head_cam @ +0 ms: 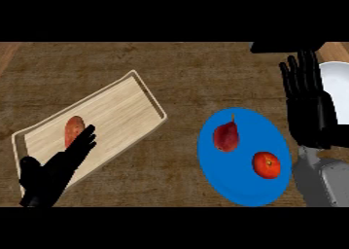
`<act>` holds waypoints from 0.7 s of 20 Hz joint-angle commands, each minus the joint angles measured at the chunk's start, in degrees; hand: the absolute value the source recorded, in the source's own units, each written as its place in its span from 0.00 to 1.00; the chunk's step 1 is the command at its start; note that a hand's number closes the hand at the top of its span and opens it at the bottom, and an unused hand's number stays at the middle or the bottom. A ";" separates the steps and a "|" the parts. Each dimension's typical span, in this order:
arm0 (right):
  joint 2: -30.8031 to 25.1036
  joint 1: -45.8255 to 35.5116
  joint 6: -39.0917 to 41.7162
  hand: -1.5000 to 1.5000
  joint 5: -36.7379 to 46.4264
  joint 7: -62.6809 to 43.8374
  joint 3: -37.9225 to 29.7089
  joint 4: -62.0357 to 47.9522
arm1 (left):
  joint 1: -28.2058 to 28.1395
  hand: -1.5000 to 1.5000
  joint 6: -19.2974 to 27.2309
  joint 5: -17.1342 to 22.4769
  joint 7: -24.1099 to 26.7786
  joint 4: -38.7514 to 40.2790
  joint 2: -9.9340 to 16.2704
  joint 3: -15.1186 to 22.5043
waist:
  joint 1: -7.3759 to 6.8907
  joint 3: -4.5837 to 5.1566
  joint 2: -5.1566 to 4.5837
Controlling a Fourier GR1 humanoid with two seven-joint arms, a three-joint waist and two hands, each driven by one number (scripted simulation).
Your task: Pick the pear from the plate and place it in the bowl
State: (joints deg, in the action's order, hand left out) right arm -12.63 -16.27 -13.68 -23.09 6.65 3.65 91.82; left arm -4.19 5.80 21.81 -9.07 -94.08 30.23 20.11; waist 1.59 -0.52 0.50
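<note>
While the left hand (53, 171) sits open over the wooden tray (127, 104), fingers straight beside a sweet potato (73, 130), the pear (226, 135) is still on the blue plate (238, 182) next to a tomato (267, 165). Right hand (306, 97) is open too, fingers up, just beside the white bowl (340, 90).

Dim, flat light overall; table (177, 82) wood reads dark, no hard shadows, no glare, black hands lose detail.
</note>
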 commanded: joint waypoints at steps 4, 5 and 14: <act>2.38 -9.66 -2.09 0.00 9.35 -7.03 11.63 -8.78 | 9.73 0.50 4.84 -1.54 6.40 -0.51 0.60 -10.94 | -5.79 0.80 -1.07; 3.33 -10.96 -2.76 0.00 10.68 -9.18 13.76 -10.39 | 11.61 0.50 6.10 -2.34 8.62 -1.27 0.61 -12.70 | -7.02 0.94 -1.12; 3.80 -15.99 -26.26 0.00 49.50 -21.66 29.17 -21.85 | 14.58 0.50 9.62 -1.20 9.29 1.79 -1.45 -16.60 | -3.36 0.99 -0.34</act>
State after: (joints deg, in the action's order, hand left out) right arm -12.83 -28.03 -32.84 13.82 -7.60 25.57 74.49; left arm 8.70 13.90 20.65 -0.44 -93.59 29.88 4.85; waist -2.41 0.65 0.08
